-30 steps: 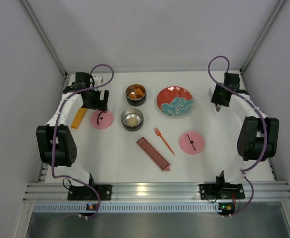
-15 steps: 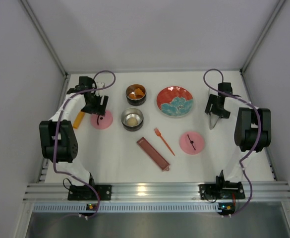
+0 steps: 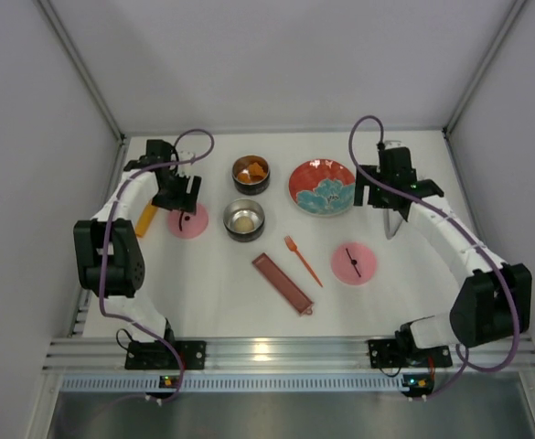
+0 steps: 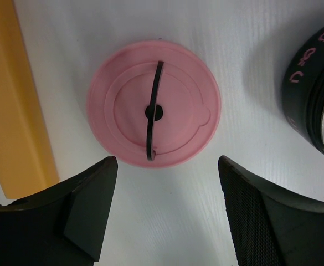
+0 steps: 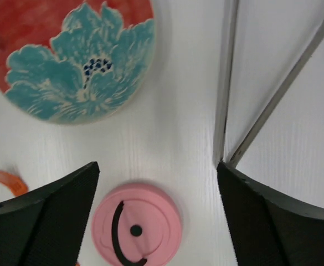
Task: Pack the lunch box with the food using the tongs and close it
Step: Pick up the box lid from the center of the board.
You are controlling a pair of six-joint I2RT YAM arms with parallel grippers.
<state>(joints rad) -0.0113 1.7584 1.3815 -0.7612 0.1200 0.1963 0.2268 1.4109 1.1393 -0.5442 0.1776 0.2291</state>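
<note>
Two steel tins of the lunch box stand mid-table: the far tin (image 3: pixel 251 174) holds orange-brown food (image 3: pixel 251 169), the near tin (image 3: pixel 245 219) holds a pale ball (image 3: pixel 243 220). One pink lid (image 3: pixel 187 221) (image 4: pixel 154 113) lies just ahead of my open left gripper (image 3: pixel 180 195) (image 4: pixel 168 177). The other pink lid (image 3: pixel 354 263) (image 5: pixel 136 226) lies below my open right gripper (image 3: pixel 378 195) (image 5: pixel 157 166). The silver tongs (image 3: pixel 393 224) (image 5: pixel 226 83) lie flat on the table, joined end beside the right finger. Neither gripper holds anything.
A red-and-blue plate (image 3: pixel 323 187) (image 5: pixel 73 55) sits left of the right gripper. An orange fork (image 3: pixel 302 259) and a dark-red tray (image 3: pixel 283 283) lie near the centre. A flat orange bar (image 3: pixel 145 219) (image 4: pixel 18 100) lies left of the left lid.
The right arm has swung in from the right wall toward the plate, and the tongs now lie on the table beside it. The left gripper has settled over its pink lid.
</note>
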